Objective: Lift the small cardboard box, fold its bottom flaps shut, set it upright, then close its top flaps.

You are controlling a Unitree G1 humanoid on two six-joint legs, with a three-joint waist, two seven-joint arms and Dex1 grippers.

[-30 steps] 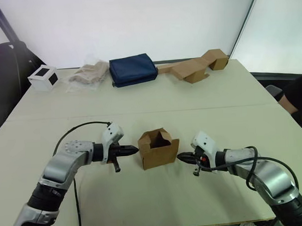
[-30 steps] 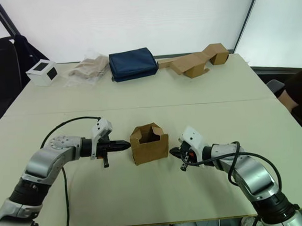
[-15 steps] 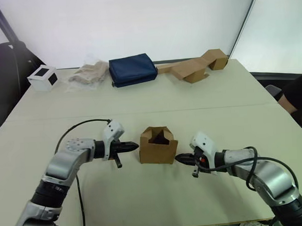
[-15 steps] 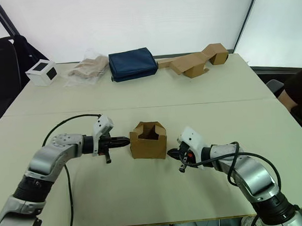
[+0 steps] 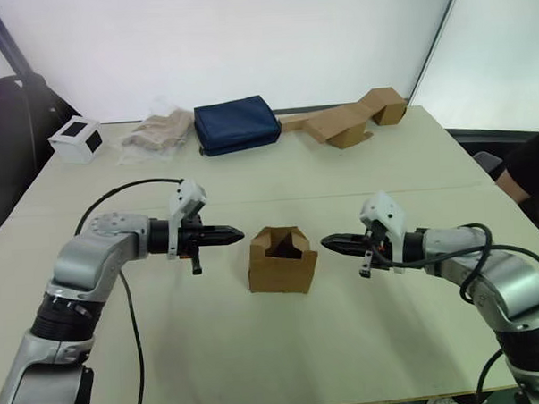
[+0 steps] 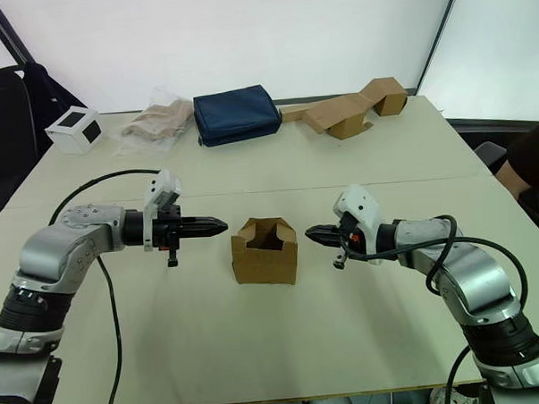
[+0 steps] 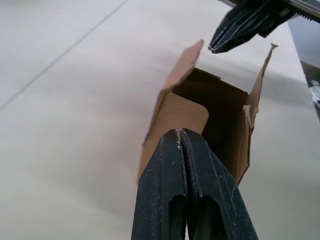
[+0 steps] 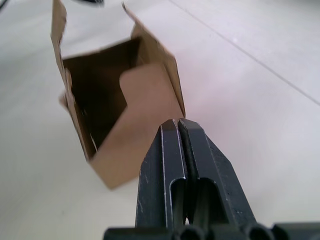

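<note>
The small cardboard box (image 5: 282, 260) is plain brown and unprinted, darker inside. Both grippers' fingers (image 7: 182, 175) are black. The table (image 5: 250, 176) is pale beige. Behind sit a navy blue bag (image 5: 237, 125), a white box (image 5: 76, 139) bearing a black square, and a brown cardboard strip (image 5: 346, 121).

No text, label, brand, number or sign can be read on anything here. The small cardboard box (image 5: 282, 260) is plain brown and unprinted, and the white box (image 5: 76, 139) carries only a black square, no lettering.
</note>
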